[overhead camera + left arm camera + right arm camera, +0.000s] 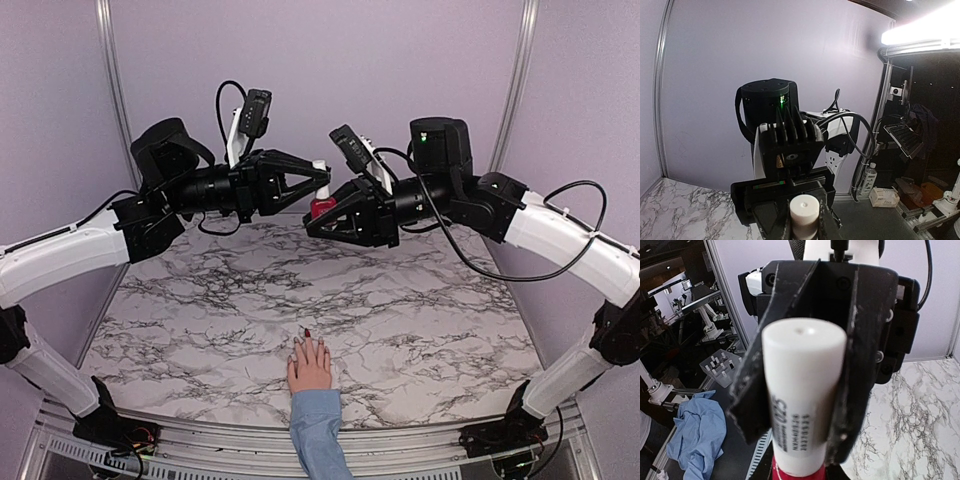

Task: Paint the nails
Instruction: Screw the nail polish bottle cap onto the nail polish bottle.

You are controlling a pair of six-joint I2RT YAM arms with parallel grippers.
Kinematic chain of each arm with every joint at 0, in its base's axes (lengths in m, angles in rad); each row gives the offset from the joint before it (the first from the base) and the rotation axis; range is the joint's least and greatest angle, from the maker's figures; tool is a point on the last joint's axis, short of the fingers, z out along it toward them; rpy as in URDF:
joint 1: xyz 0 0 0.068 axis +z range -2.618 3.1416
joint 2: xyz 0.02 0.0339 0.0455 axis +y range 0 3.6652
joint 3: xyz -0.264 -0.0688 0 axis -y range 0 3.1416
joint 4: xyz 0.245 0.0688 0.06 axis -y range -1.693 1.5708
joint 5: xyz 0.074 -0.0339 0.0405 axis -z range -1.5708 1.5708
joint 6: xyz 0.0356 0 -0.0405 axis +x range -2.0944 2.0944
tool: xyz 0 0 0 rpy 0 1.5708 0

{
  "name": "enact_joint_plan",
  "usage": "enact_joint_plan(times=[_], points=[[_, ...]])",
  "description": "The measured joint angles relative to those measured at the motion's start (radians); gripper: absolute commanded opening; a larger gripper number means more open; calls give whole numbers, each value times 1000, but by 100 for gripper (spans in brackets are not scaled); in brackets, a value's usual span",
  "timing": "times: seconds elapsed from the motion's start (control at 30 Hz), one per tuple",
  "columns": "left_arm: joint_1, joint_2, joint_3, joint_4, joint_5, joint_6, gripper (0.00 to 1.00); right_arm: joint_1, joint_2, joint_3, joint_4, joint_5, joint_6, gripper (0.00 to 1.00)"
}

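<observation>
Overhead: left gripper (322, 182) clenched on white cylindrical cap (320, 166); right gripper (318, 212) clasping small dark red polish bottle (323, 207); nails (307, 333) on pale pink hand (310, 367), at marble-patterned table (180, 310) near edge. Left wrist: cap (805, 212) pinched. Right wrist: cap (802, 390) above bottle (796, 474).

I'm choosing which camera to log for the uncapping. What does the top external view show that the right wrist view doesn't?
Only the top external view shows the pale hand in its blue sleeve lying on the marble table, one dark red nail, and the right gripper around the red bottle. Only the right wrist view shows black lettering on the white cap and a blue cloth beyond the table. Both show the left gripper closed on the cap, the bottle under it.
</observation>
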Motion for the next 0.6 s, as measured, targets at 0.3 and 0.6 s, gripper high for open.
enact_joint_plan(times=[0.3,0.6], points=[[26,-3,-12,-16,-79,-11,54,2,0,-14,25,140,-15,0],[44,-76,-100,-74,-427,-3,55,9,0,-28,-2,471,40,0]])
